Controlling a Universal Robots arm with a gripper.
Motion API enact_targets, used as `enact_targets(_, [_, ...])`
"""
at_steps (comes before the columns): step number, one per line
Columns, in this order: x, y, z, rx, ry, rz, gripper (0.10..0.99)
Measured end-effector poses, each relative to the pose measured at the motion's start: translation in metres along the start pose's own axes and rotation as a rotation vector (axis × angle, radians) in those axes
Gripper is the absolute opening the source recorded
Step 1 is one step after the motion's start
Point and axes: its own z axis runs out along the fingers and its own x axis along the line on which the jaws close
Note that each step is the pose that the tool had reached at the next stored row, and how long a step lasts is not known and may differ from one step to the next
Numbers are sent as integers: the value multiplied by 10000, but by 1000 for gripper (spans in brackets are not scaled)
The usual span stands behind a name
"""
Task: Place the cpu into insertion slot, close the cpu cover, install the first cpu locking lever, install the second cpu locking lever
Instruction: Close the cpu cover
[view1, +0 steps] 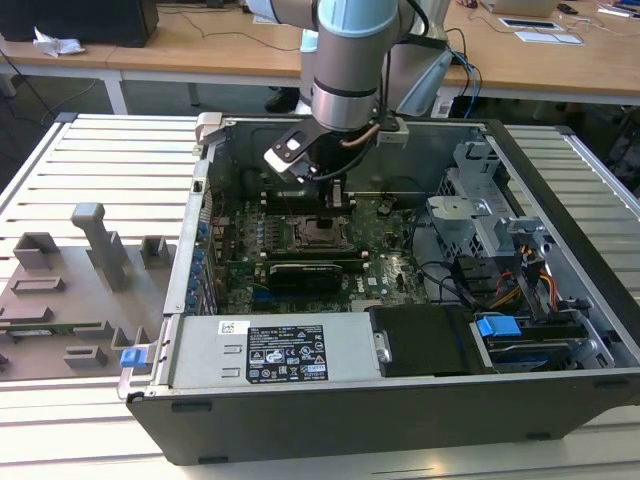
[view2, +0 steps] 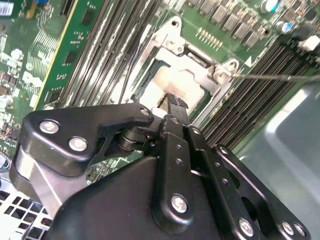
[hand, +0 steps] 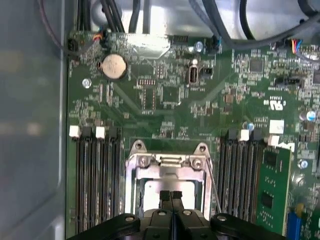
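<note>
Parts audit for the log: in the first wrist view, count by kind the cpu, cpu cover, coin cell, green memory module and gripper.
cpu: 1
cpu cover: 1
coin cell: 1
green memory module: 1
gripper: 1
Total: 5

The gripper (view2: 172, 102) is matt black with smooth links, fastened by bright, glossy metal screws. The cpu (view2: 177, 82) has a pale, dull silvery-beige metal top. The cpu cover (hand: 132, 187) is bare silver-grey metal with a satin sheen. The circuit board (hand: 165, 100) is green and lightly glossy, carrying a shiny metal coin cell (hand: 114, 66). The desk (view1: 100, 160) is pale, ribbed, matt metal. The computer case (view1: 350, 420) has a dark grey, matt outer panel.
</note>
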Motion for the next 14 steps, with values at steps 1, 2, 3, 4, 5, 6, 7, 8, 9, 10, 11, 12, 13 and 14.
enact_targets(1, [0, 6, -3, 2, 0, 0, 106])
enact_targets(2, [0, 8, -8, 2, 2, 0, 106])
enact_targets(3, [0, 8, -16, 2, 2, 2, 106])
enact_targets(4, [-1, 8, -31, 2, 2, 2, 106])
enact_targets(5, [-1, 8, -43, 2, 2, 2, 106])
enact_targets(6, [-1, 8, -54, 3, 1, 1, 106])
enact_targets(7, [-2, 7, -78, 2, -1, 1, 106])
enact_targets(8, [-3, 7, -90, 3, -1, 1, 106])
enact_targets(9, [-3, 6, -99, 2, -1, 1, 106])
enact_targets(10, [-3, 6, -111, 2, -1, 1, 106])
enact_targets(11, [-3, 6, -121, 2, -1, 1, 106])
enact_targets(12, [-4, 5, -137, 2, -1, 1, 106])
enact_targets(13, [-4, 4, -155, 2, 0, 1, 106])
enact_targets(14, [-5, 3, -175, 2, -1, 1, 106])
